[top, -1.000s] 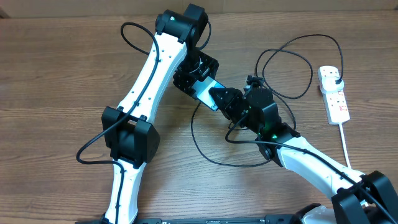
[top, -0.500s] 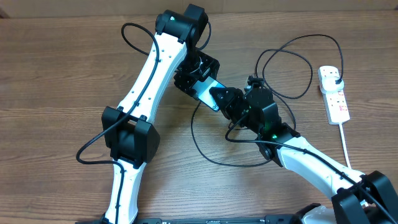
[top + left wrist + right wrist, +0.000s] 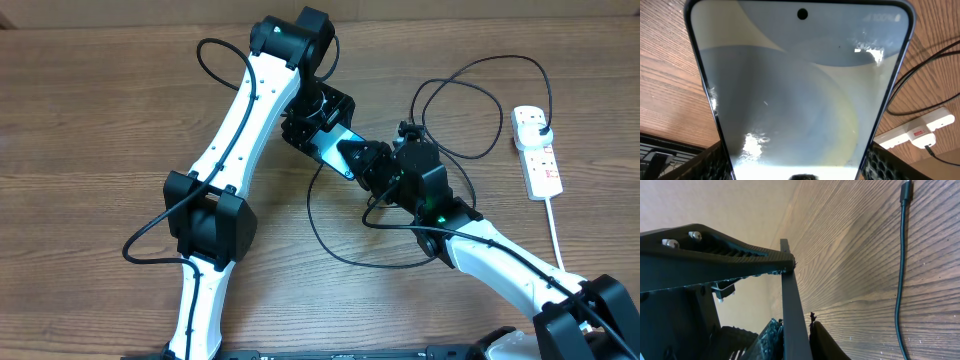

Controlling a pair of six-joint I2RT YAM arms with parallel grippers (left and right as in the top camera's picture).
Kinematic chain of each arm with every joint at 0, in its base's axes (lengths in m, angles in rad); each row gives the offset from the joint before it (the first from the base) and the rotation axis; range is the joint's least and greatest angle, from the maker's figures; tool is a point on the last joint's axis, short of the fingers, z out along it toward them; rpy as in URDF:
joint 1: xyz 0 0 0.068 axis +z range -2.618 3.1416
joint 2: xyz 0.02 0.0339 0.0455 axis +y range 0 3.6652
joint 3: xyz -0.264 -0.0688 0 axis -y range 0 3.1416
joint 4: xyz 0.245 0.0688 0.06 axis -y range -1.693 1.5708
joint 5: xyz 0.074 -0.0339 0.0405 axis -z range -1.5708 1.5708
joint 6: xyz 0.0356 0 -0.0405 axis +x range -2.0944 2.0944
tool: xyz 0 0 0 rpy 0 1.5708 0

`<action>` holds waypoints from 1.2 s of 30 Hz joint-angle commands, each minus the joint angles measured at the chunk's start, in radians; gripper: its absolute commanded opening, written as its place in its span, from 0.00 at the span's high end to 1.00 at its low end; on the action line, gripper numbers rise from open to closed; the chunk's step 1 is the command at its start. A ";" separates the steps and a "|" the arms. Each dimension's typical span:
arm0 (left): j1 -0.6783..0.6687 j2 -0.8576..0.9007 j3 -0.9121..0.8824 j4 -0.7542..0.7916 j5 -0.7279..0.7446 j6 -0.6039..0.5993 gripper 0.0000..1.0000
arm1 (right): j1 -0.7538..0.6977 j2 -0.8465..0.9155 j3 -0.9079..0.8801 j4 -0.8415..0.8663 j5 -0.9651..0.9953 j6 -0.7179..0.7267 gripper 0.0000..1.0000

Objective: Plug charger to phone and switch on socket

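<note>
The phone is held off the table between both grippers in the overhead view. My left gripper is shut on its sides; in the left wrist view the glowing screen fills the frame between the fingers. My right gripper is closing on the phone's other end, seen edge-on between its fingers. The charger cable loops across the table, its plug in the socket. Its connector tip lies loose on the wood. The socket also shows in the left wrist view.
The socket's white cord runs toward the near right edge. Black charger loops lie on the wood under and beside my right arm. The left arm spans the table's middle left.
</note>
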 commanded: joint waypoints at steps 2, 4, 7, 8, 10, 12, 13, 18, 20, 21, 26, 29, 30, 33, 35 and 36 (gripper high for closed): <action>-0.007 -0.040 0.024 -0.004 0.029 -0.021 0.29 | 0.007 0.003 0.022 0.007 0.011 0.001 0.82; -0.007 -0.040 0.024 -0.002 0.029 -0.021 0.29 | 0.007 0.003 0.022 0.008 0.011 0.008 0.82; -0.007 -0.040 0.024 -0.001 0.030 -0.021 0.28 | 0.007 0.003 0.022 0.011 0.011 0.011 0.84; -0.007 -0.040 0.024 -0.001 0.030 -0.021 0.28 | 0.007 0.003 0.022 0.013 0.011 0.011 0.84; -0.007 -0.040 0.024 -0.001 0.030 -0.021 0.28 | 0.007 0.003 0.022 0.015 0.011 0.011 0.85; -0.007 -0.040 0.024 -0.001 0.030 -0.021 0.27 | 0.007 0.003 0.022 0.019 0.011 0.011 0.85; -0.007 -0.040 0.024 -0.001 0.030 -0.021 0.27 | 0.007 0.003 0.022 0.022 0.010 0.011 0.85; -0.007 -0.040 0.024 -0.001 0.031 -0.021 0.27 | 0.006 0.003 0.022 0.036 0.011 0.011 0.86; -0.007 -0.040 0.024 -0.001 0.030 -0.021 0.24 | 0.006 0.003 0.022 0.046 0.010 0.011 0.87; -0.007 -0.040 0.024 -0.001 0.031 -0.021 0.23 | 0.006 0.003 0.022 0.051 0.010 0.011 0.88; -0.007 -0.040 0.024 -0.001 0.030 -0.021 0.07 | 0.006 0.003 0.022 0.059 0.010 0.011 0.89; -0.007 -0.040 0.024 -0.001 0.030 -0.021 0.00 | 0.006 0.003 0.022 0.059 0.010 0.011 0.89; -0.007 -0.040 0.024 -0.001 0.030 -0.021 0.00 | 0.006 0.003 0.022 0.059 0.010 0.011 0.89; -0.006 -0.040 0.024 -0.001 0.029 -0.021 0.00 | 0.006 0.003 0.022 0.059 0.010 0.011 0.90; -0.006 -0.040 0.024 -0.001 0.029 -0.020 0.00 | 0.004 0.003 0.022 0.059 0.010 0.011 0.90; -0.006 -0.040 0.024 -0.001 0.029 -0.010 0.00 | 0.002 0.003 0.022 0.059 0.008 0.011 0.91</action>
